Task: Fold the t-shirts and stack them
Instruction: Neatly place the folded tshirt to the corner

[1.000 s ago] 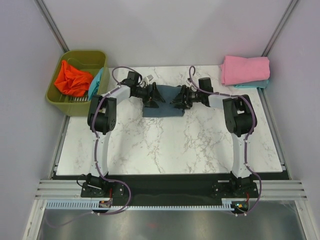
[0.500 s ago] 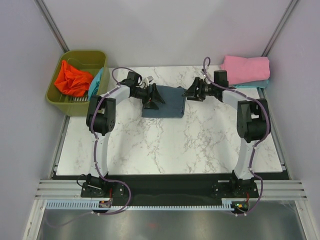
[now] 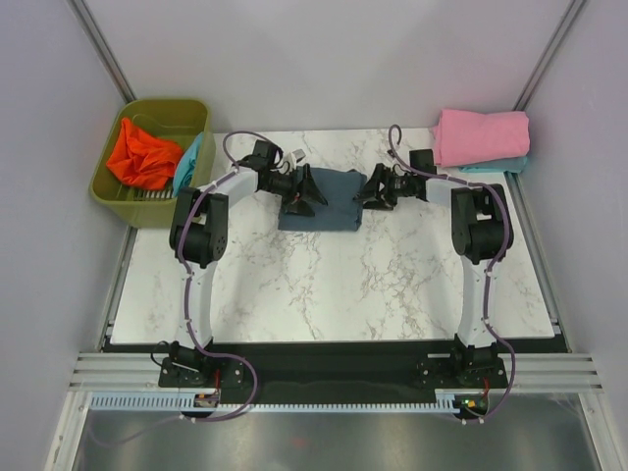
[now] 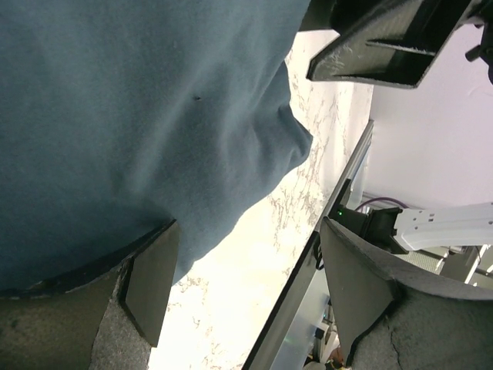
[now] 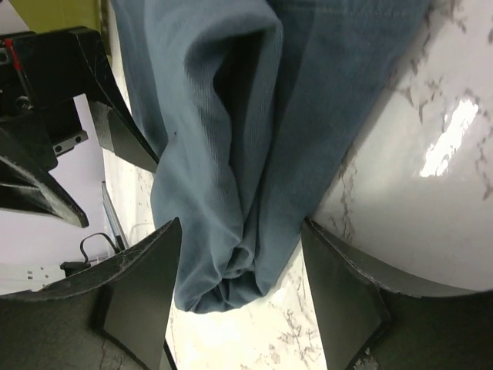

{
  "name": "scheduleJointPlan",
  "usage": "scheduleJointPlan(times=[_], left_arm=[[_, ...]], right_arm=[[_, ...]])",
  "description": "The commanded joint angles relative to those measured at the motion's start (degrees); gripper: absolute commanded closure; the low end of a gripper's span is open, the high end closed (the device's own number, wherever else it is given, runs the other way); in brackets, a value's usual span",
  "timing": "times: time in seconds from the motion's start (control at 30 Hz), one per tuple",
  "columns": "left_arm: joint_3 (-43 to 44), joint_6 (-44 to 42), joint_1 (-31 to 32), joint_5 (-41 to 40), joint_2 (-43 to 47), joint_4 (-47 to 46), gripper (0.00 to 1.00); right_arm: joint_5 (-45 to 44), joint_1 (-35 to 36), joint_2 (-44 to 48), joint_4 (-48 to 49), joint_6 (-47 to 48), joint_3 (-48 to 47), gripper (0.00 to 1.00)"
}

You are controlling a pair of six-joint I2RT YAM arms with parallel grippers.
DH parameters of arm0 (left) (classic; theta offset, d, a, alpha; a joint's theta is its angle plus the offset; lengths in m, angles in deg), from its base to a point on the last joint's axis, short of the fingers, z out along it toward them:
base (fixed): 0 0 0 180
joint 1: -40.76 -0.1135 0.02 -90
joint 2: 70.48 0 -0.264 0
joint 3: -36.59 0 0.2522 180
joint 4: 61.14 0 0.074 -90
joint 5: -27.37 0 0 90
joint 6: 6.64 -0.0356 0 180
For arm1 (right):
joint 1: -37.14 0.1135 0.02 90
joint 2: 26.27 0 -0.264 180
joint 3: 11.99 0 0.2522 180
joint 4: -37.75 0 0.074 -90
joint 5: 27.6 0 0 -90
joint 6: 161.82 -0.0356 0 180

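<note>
The dark slate blue-grey t-shirt (image 3: 324, 204) lies folded on the marble table (image 3: 324, 285) at the back middle. My left gripper (image 3: 300, 190) is open over its middle; in the left wrist view (image 4: 246, 285) the cloth (image 4: 139, 116) reaches one finger (image 4: 150, 277) and nothing is held. My right gripper (image 3: 372, 189) is open at the shirt's right edge; in the right wrist view (image 5: 243, 289) its fingers straddle the bunched end of the shirt (image 5: 246, 123) without closing. A pink t-shirt (image 3: 481, 135) lies folded on a teal one (image 3: 498, 166) at the back right.
An olive-green bin (image 3: 157, 110) stands at the back left, holding an orange-red t-shirt (image 3: 142, 155), with a teal t-shirt (image 3: 187, 162) over its right rim. A metal rail (image 3: 324, 371) runs along the table's near edge by the arm bases.
My right gripper drew back to the right off the blue-grey shirt, then came back to its right edge. The left gripper has stayed over the shirt's middle.
</note>
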Motion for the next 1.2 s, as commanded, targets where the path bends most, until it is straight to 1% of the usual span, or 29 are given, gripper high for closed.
scheduleJointPlan(times=[0.0,0.27,0.47,0.8,1.03,1.13,1.17], left_arm=[[-0.4,-1.1,0.4,1.5,3.8,-0.1,0.19],[-1.3,-1.8,0.4,0.5,4.2,-0.2,0.19],[-0.7,-1.9,0.9,-0.6,2.7,-0.2,0.19],[1.1,-0.7,1.9,-0.4,-0.1,-0.9,0.20],[0.7,-0.6,2.7,-0.8,-0.8,-0.9,0.20],[0.7,-0.5,2.9,-1.1,-0.8,-0.9,0.20],[0.8,-0.5,3.0,-1.2,-0.9,-0.9,0.20]], right_arm=[[-1.8,0.1,-3.1,0.4,1.9,-2.5,0.27],[-1.9,1.4,-7.0,3.0,-1.2,-5.4,0.27],[-2.4,2.0,-6.5,3.3,-1.7,-4.5,0.27],[-2.8,0.9,-4.0,2.8,-1.2,-1.8,0.27],[-2.7,2.5,-9.4,4.3,-4.2,-4.8,0.27],[-2.6,3.1,-10.5,4.3,-5.6,-5.7,0.28],[-2.6,3.1,-10.6,5.9,-5.7,-5.5,0.27]])
